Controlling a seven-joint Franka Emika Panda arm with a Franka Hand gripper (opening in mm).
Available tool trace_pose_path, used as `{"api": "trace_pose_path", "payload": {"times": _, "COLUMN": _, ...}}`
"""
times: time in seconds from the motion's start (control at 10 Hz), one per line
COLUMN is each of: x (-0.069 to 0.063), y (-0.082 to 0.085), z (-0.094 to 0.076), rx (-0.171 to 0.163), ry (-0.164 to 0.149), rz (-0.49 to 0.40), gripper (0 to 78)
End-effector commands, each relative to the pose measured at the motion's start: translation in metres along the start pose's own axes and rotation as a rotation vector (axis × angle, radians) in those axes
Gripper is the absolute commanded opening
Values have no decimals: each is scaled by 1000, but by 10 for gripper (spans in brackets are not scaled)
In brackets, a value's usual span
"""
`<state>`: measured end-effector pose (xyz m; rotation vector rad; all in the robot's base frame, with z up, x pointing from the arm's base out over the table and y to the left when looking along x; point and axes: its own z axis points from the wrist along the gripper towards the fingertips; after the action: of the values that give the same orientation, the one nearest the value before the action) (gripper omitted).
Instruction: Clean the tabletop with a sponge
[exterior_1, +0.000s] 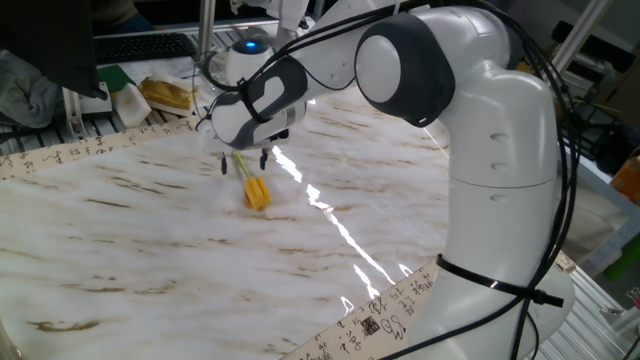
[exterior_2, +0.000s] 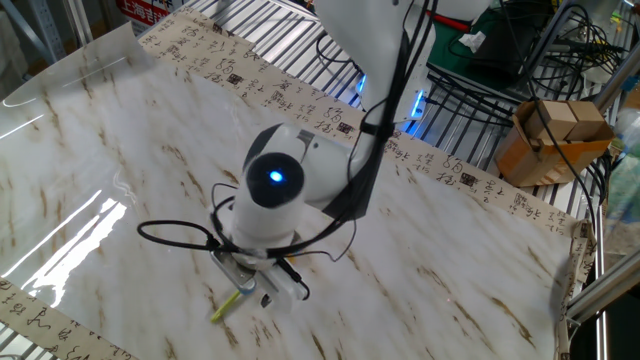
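The sponge lies on the white marble-pattern tabletop, its yellow-orange head toward the front and its pale handle pointing back under the gripper. My gripper hangs low over the handle's far end, open, one dark fingertip left of the stick and the other to its right. In the other fixed view the gripper and wrist cover the sponge head; only the pale handle pokes out toward the lower left.
A tan lumpy chunk on white wrapping sits beyond the beige character-printed strip at the back left. A cardboard box and cables stand off the table's far side. The robot's base fills the right.
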<state>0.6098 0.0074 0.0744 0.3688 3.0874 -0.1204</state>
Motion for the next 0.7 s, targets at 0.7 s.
{"api": "trace_pose_path", "payload": {"times": 0.7, "x": -2, "y": -1, "z": -1, "rx": -30, "ry": 0, "rz": -7, "gripper": 774}}
